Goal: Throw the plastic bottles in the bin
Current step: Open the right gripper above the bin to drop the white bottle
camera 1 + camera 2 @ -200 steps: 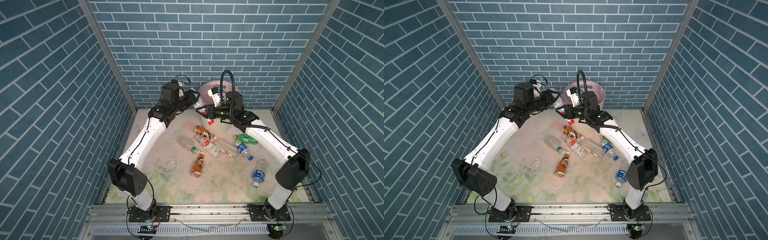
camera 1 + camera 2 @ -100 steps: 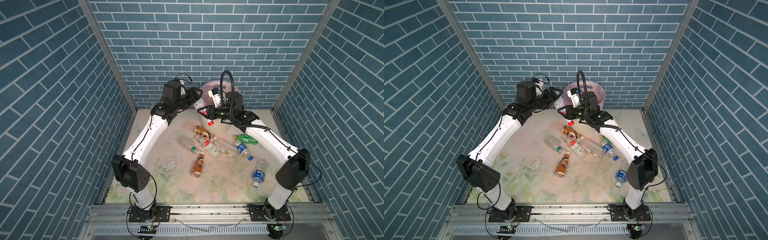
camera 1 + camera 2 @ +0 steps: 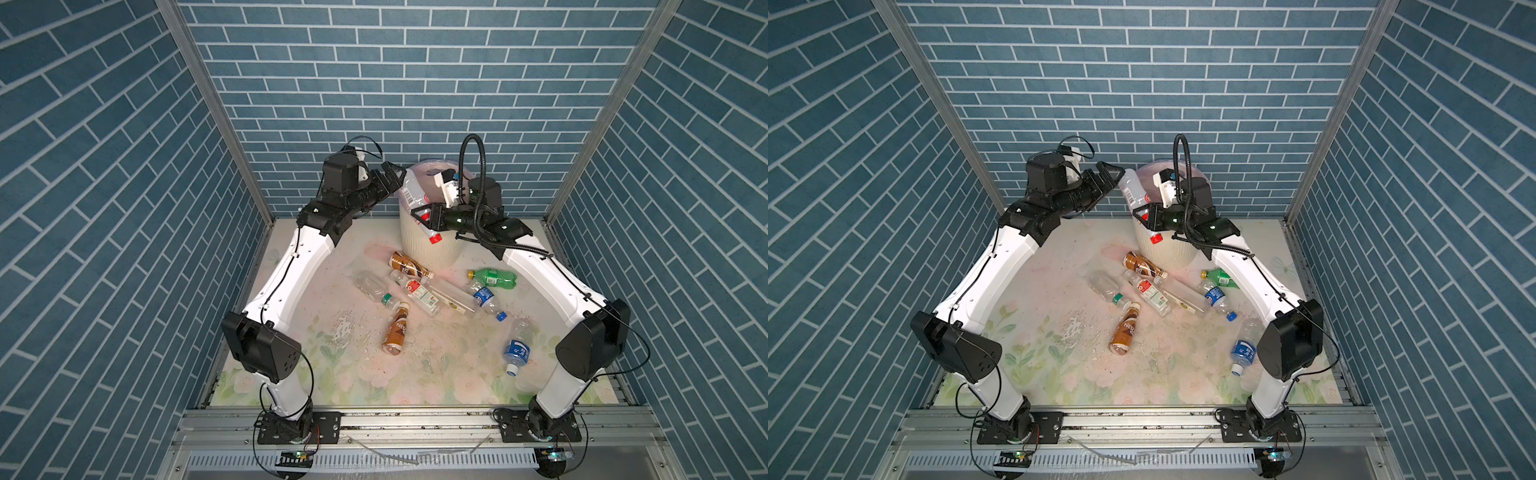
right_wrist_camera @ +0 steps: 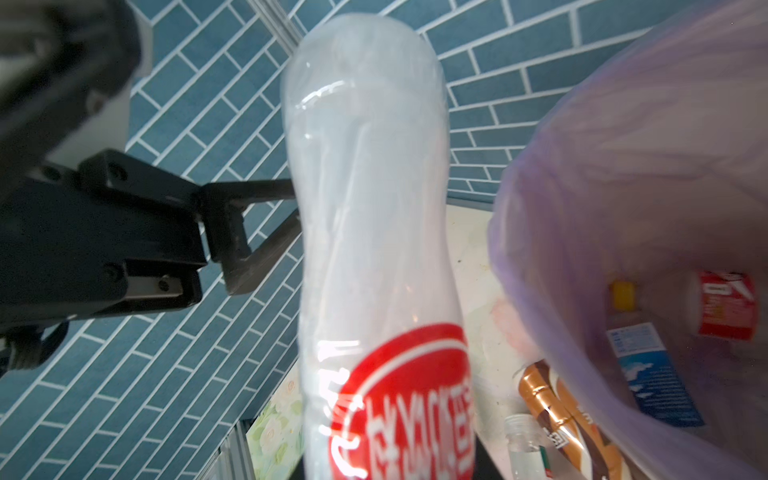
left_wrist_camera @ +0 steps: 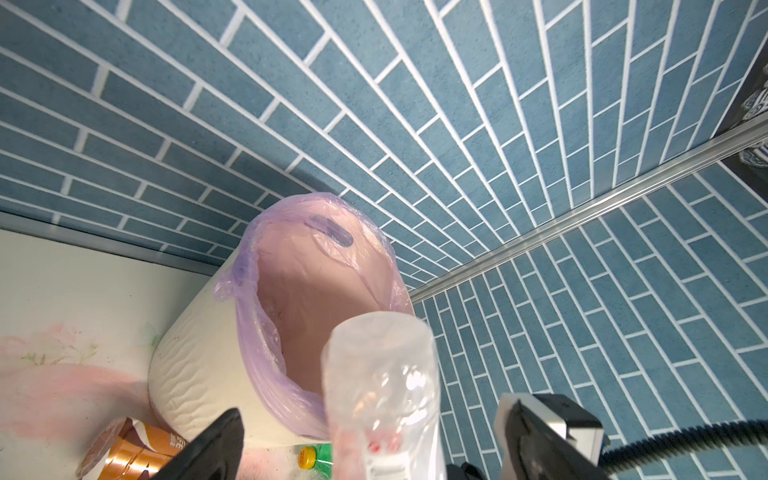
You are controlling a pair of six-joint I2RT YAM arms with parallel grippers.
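Opening wide now, the left gripper (image 3: 392,176) is letting go of the bottle (image 3: 410,195) it was pinching a second ago; its fingers are only flanking the base. The right gripper (image 3: 424,214) is clamping the bottle's lower body, red cap pointing down. The bottle is hanging tilted beside the near rim of the bin (image 3: 415,247), not inside yet. Other bottles (image 3: 419,293) are lying scattered in front. Likely risks: the thin plastic slipping in a one-sided grip, the swing clipping the left fingers, or a release short of the rim dropping it outside.
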